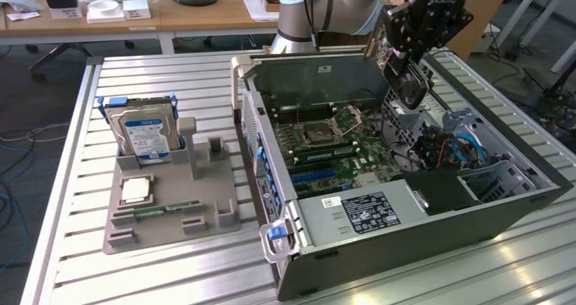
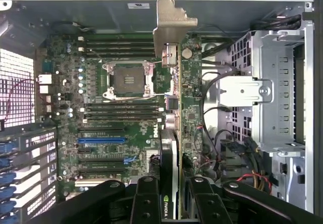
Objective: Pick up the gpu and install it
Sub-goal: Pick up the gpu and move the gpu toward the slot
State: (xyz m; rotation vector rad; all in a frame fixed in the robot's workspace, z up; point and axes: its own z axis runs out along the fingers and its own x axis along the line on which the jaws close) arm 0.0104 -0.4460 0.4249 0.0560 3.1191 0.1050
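Observation:
My gripper (image 1: 407, 48) is shut on the gpu (image 1: 409, 82), which it holds edge-down in the air over the open computer case (image 1: 405, 237). In the wrist view the gpu (image 2: 184, 98) appears edge-on, with the green board, its silver end bracket (image 2: 169, 22) at the far end and the black cooler near my black fingers (image 2: 146, 199). Below it lies the green motherboard (image 2: 116, 108) with an empty blue slot (image 2: 101, 140) and black slots beside it. The card hangs above the motherboard's drive-cage side, apart from the slots.
A grey fixture (image 1: 171, 217) at the exterior view's left holds a silver hard drive (image 1: 144, 133), a CPU (image 1: 135, 189) and a RAM stick (image 1: 166, 209). Inside the case are a metal drive cage (image 2: 272, 93), loose cables (image 1: 450, 153) and a power supply (image 1: 369, 210).

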